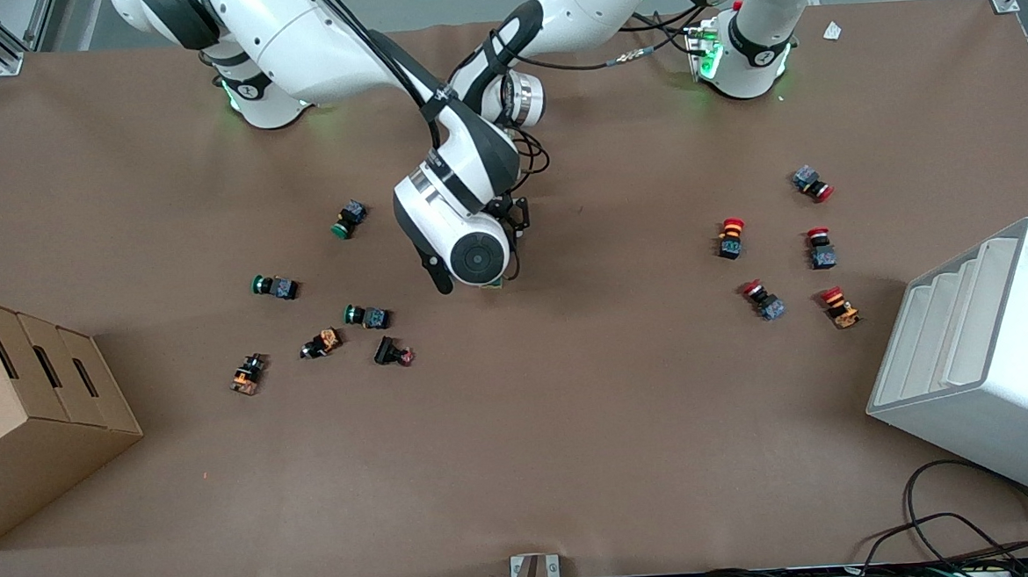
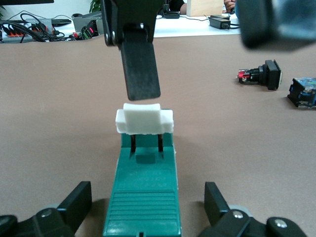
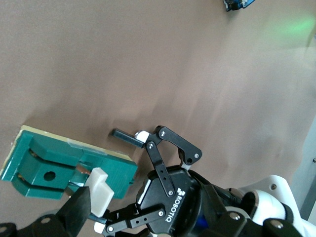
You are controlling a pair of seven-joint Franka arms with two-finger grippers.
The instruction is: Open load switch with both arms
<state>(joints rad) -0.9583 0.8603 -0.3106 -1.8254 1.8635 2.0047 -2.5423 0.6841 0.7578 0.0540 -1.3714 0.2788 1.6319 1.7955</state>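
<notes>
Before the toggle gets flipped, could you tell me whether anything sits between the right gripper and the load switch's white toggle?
Nothing visible does: the right gripper hangs just over the white toggle of the load switch.

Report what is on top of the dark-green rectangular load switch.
A white toggle piece stands at one end, one right hand finger close to it. Left hand straddles the green load switch. Its underside is hidden.
</notes>
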